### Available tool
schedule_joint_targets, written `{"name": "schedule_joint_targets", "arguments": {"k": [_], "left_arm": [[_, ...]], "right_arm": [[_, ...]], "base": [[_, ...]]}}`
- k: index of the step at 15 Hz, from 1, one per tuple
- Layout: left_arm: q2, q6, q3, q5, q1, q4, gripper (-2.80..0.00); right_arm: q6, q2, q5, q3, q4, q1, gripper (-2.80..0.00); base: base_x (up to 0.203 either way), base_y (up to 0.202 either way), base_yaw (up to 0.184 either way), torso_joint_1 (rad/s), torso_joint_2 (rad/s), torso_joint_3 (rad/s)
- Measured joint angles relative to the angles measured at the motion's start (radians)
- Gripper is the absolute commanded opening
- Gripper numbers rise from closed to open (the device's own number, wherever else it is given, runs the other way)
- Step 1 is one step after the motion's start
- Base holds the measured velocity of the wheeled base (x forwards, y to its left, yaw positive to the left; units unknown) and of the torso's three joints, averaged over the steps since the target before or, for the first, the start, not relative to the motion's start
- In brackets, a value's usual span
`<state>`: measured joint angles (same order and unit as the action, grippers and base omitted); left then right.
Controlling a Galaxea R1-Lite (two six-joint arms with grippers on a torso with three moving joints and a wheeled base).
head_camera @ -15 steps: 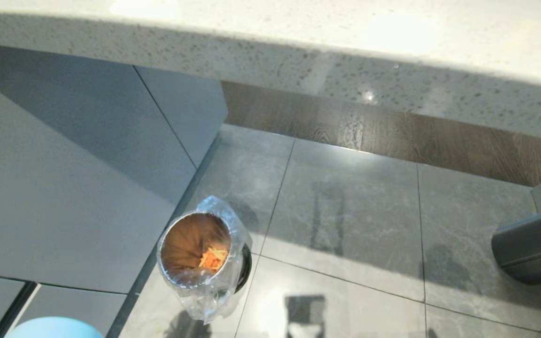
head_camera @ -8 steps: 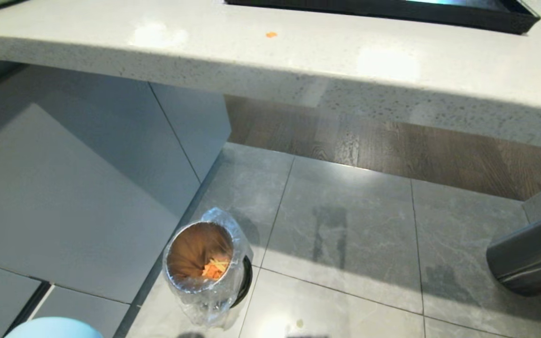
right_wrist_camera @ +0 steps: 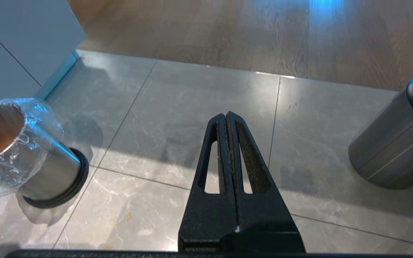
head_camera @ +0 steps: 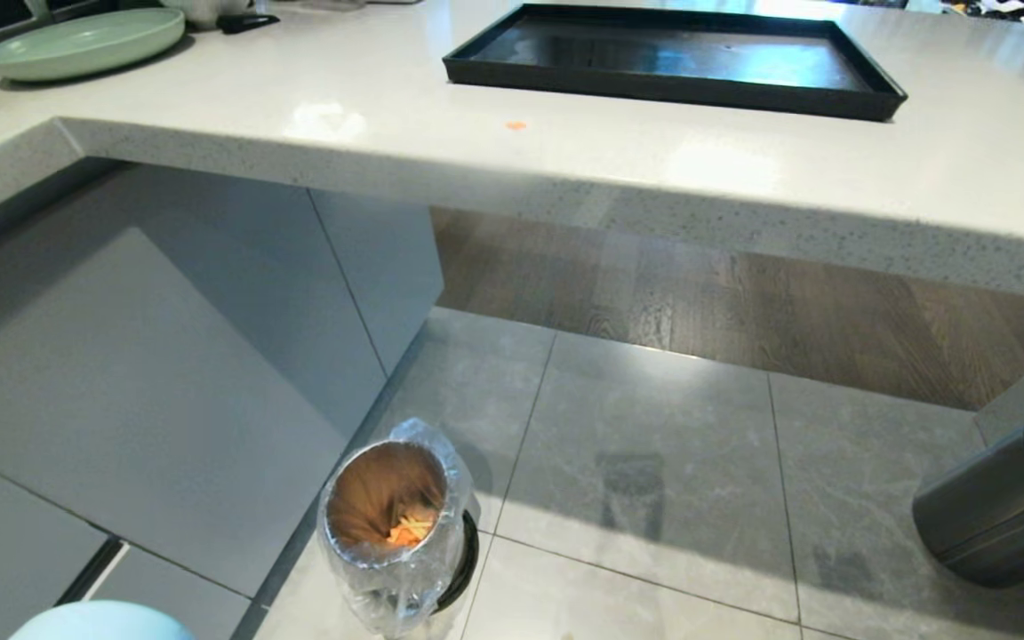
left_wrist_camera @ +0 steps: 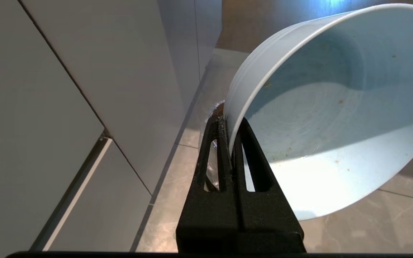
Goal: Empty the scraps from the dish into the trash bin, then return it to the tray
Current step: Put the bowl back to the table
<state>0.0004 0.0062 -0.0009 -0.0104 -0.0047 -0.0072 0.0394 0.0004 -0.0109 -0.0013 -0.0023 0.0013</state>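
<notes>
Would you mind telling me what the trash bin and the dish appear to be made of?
The trash bin looks like shiny brushed metal with a crinkly clear plastic liner. The dish looks like smooth matte light-blue plastic or melamine, judging by its thin rim; ceramic is possible.

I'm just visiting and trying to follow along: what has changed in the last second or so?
Only the head camera tilted up: the white countertop slid down the picture, bringing the flat black tray and the pale-green plate into view. Nothing itself moved. The left end effector stays clamped on the emptied light-blue bowl, the orange scraps lie in the small lined metal bin, and the right end effector stays shut, empty.
</notes>
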Motion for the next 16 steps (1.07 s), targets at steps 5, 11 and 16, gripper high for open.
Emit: {"name": "schedule_joint_targets", "arguments": {"k": [5, 11, 16], "left_arm": [[0.0, 0.0, 0.0, 0.0, 0.0, 0.0, -2.8], [0.0, 0.001, 0.001, 0.001, 0.0, 0.0, -2.8], [0.0, 0.0, 0.001, 0.001, 0.0, 0.0, -2.8]], "right_arm": [[0.0, 0.0, 0.0, 0.0, 0.0, 0.0, -2.8], [0.0, 0.0, 0.0, 0.0, 0.0, 0.0, -2.8], [0.0, 0.0, 0.0, 0.001, 0.0, 0.0, -2.8]], "base": [[0.0, 0.0, 0.0, 0.0, 0.0, 0.198], [0.0, 0.0, 0.0, 0.0, 0.0, 0.056], [0.0, 0.0, 0.0, 0.004, 0.0, 0.053]]}}
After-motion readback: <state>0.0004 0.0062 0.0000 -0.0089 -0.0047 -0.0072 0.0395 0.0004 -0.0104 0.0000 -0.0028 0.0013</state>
